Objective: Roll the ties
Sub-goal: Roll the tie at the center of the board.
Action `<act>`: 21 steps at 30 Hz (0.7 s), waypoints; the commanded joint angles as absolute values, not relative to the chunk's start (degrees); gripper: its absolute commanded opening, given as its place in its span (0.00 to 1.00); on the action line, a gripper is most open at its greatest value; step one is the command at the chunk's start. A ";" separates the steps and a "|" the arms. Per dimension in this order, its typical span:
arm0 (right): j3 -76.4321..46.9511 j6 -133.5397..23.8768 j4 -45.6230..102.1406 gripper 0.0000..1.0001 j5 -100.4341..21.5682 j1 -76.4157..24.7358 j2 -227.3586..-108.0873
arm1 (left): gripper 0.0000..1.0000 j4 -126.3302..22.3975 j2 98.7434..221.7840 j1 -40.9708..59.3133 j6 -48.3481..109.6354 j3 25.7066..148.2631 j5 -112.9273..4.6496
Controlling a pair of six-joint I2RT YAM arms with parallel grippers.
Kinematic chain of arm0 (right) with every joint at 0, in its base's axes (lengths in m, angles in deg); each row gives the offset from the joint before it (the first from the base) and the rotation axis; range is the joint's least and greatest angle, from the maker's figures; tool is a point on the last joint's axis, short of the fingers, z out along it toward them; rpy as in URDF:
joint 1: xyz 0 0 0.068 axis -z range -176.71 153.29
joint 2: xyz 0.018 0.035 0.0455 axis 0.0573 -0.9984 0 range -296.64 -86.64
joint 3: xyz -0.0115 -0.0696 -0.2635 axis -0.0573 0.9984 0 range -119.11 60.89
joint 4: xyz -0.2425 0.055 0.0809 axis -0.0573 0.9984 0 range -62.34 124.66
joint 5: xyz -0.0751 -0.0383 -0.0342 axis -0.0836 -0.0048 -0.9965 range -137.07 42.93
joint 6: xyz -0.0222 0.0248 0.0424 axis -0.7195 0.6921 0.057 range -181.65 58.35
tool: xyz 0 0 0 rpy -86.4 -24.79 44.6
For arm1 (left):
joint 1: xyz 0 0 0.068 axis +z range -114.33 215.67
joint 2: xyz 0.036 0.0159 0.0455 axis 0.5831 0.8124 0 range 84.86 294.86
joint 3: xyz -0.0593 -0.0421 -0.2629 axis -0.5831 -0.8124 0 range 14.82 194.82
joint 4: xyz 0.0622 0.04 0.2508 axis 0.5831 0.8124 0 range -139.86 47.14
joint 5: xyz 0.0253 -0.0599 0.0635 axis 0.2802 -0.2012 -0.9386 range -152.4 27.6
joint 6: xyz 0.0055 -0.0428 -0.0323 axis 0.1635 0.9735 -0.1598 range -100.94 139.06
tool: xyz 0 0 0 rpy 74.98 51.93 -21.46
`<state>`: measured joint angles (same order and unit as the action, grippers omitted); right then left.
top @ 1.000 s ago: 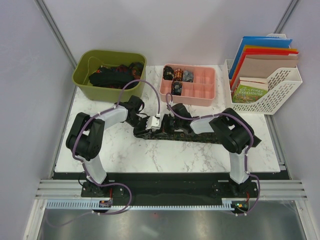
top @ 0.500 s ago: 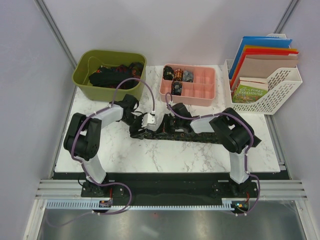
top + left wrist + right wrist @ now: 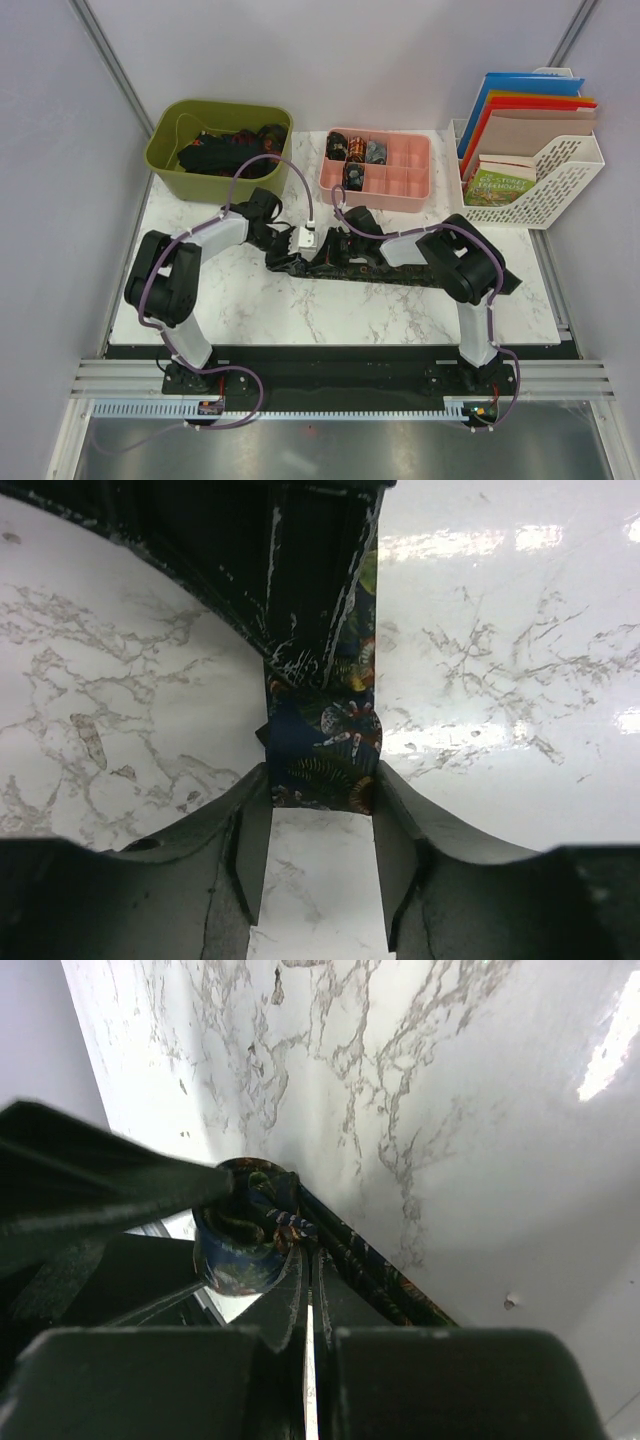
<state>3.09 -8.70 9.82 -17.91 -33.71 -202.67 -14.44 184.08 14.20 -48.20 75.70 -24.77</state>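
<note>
One tie (image 3: pixel 390 273) is in play. It lies flat across the middle of the marble table (image 3: pixel 250 300), running left to right between your two arms.

- Right gripper (image 3: pixel 300 1250): jaws fully together, tips pressed on the tie just beside the small started roll (image 3: pixel 240 1240) at its left end. The loose length trails away from it along the tabletop.
- Left gripper (image 3: pixel 320 790): jaws roughly half apart, straddling the started roll so its ends touch both fingers (image 3: pixel 250 830). You cannot tell whether they squeeze it or only guide it.
- A few finished rolls (image 3: pixel 355 152) sit in the pink tray (image 3: pixel 410 185) at the far edge.

Risks, as I judge them:
- The coil is only a turn or two deep. If the left jaws slacken, it will likely spring open.
- If the left fingers drag on the edges, the fabric may bunch or fold lengthwise, and the roll will come out lopsided.
- Too little tension between the arms gives a loose coil that telescopes sideways.
- Too much tension could pull the core out of the left fingers.
- Watch for the strip twisting between the grippers.
</note>
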 commanded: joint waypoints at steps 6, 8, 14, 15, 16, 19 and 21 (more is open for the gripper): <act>3.76 -7.95 10.96 0.00 -21.06 -33.89 -205.03 | 0.45 -16.29 182.59 9.14 -43.96 78.36 -22.58; 4.03 -7.25 10.09 0.00 -20.88 -33.98 -204.94 | 0.46 -16.37 184.16 8.17 -43.08 79.06 -23.55; 5.34 -5.14 7.54 0.00 -19.92 -34.07 -204.24 | 0.45 -17.17 190.84 6.05 -38.95 82.05 -31.19; 5.69 -4.61 7.36 0.01 -19.39 -33.98 -203.80 | 0.44 -17.17 191.29 6.05 -38.86 82.05 -33.03; 5.87 -4.34 6.84 0.02 -19.13 -33.80 -203.37 | 0.43 -17.17 191.55 6.05 -38.94 81.88 -33.74; 6.84 -3.64 6.48 0.08 -17.99 -33.45 -201.43 | 0.39 -16.99 191.73 6.05 -39.65 80.74 -36.12; 6.84 -3.72 7.35 0.14 -16.67 -33.19 -199.42 | 0.37 -16.99 191.82 6.05 -39.91 79.95 -37.17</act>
<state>5.23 -3.95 5.73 -17.62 -33.42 -202.84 -15.12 189.50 6.50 -40.55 81.23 -30.76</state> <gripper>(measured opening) 0.101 0.398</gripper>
